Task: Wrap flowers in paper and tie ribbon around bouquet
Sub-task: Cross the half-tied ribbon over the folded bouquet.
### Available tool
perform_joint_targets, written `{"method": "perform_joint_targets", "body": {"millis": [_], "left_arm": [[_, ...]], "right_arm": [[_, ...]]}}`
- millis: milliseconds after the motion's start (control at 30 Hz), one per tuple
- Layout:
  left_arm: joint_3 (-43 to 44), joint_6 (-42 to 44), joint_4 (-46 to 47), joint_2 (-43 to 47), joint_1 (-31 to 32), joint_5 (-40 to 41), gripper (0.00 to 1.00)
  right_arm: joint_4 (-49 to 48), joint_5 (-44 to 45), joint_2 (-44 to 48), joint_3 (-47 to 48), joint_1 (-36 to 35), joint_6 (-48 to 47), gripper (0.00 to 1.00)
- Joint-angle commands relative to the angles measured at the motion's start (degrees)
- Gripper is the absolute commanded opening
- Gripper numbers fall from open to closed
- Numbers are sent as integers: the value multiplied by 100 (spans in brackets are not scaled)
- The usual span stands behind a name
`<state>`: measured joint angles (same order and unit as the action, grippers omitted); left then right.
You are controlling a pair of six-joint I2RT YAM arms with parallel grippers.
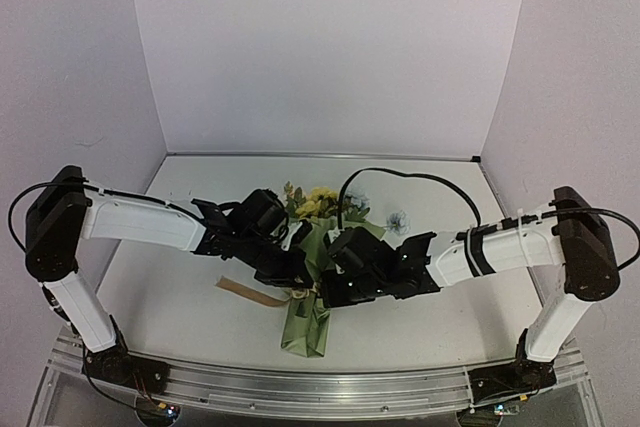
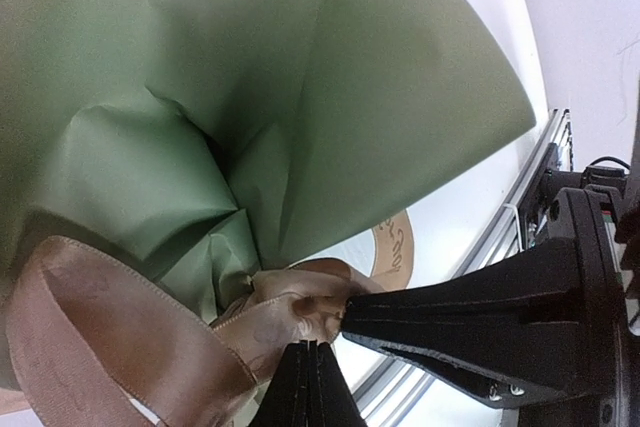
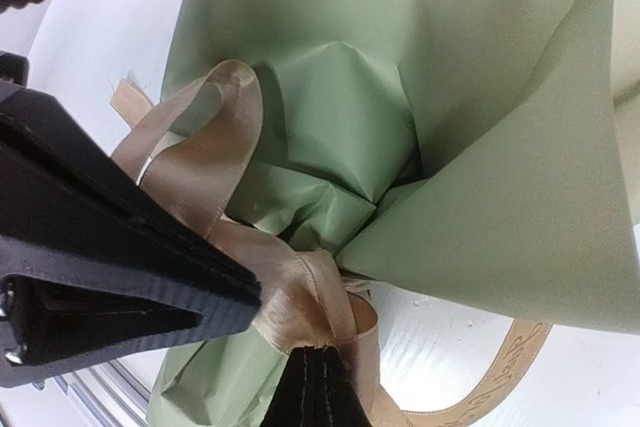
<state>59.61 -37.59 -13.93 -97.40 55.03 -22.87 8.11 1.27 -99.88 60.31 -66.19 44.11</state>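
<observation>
The bouquet lies mid-table: the flowers, yellow and pale, stick out of the far end of a cone of olive-green paper. The tan ribbon circles the cone's pinched waist, with one tail lying to the left. Both grippers meet at that waist. My left gripper is shut on a fold of the ribbon at the knot, below the paper. My right gripper is shut on the ribbon too, right beside the left gripper. The flowers are hidden in both wrist views.
A pale blue bloom shows to the right of the bunch. A black cable arcs over the right arm. An aluminium rail runs along the near table edge, and white walls close off the back and sides.
</observation>
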Motion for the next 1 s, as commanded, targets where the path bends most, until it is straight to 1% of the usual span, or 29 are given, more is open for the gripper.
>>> {"method": "perform_joint_targets", "body": {"millis": [0,167,233,333,500,600,800,967], "left_arm": [[-77,-105,114,226,40,3,2],[-52,-190,75,81,78,209,2],[-54,-230,96,34,82,270,2],[-42,-280,75,-40,87,359,2],[-46,-326,53,-145,96,432,2],[-69,-341,48,-160,105,455,1],[-114,-361,90,-138,138,451,1],[-159,-350,76,-101,166,458,1]], "right_arm": [[-82,23,104,-54,-34,70,0],[-82,11,136,-44,-34,47,0],[-71,22,179,-31,-34,28,3],[-24,46,233,-7,-34,-8,8],[61,109,484,29,-21,-37,24],[221,114,679,131,63,-49,28],[496,-237,640,415,349,-60,30],[695,-490,253,864,346,-277,27]]}}
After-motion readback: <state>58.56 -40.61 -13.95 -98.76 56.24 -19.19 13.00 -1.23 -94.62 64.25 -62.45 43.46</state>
